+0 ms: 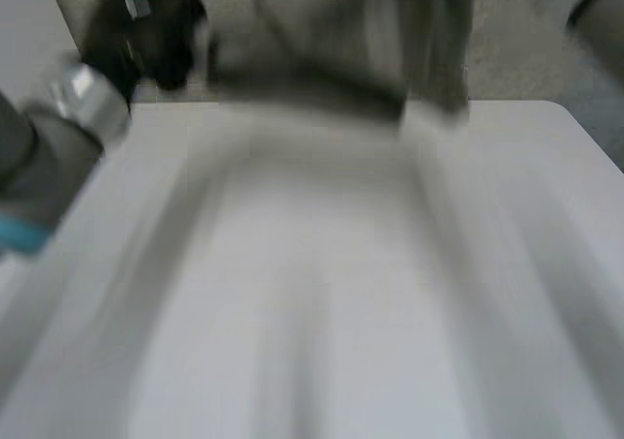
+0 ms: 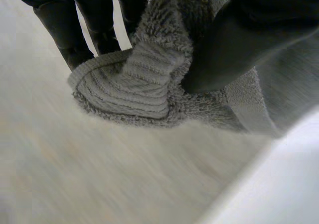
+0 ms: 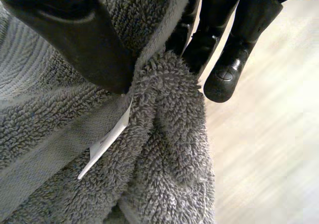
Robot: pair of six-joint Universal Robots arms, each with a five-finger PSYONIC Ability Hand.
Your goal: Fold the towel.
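Observation:
The grey terry towel [image 1: 322,59] hangs stretched above the far edge of the white table [image 1: 322,302]. My left hand [image 1: 146,34] is at the towel's left end. In the left wrist view its thumb [image 2: 224,50] and fingers [image 2: 75,30] pinch a ribbed corner of the towel [image 2: 144,84]. In the right wrist view my right hand's thumb [image 3: 84,40] presses a bunched edge of the towel [image 3: 164,149] against the fingers [image 3: 224,50]. A white label [image 3: 107,144] sticks out of the cloth just below that thumb.
Grey-brown floor [image 1: 517,49] lies beyond the table's far edge. The left forearm [image 1: 39,166] reaches in over the table's left side. Under the towel the tabletop is bare.

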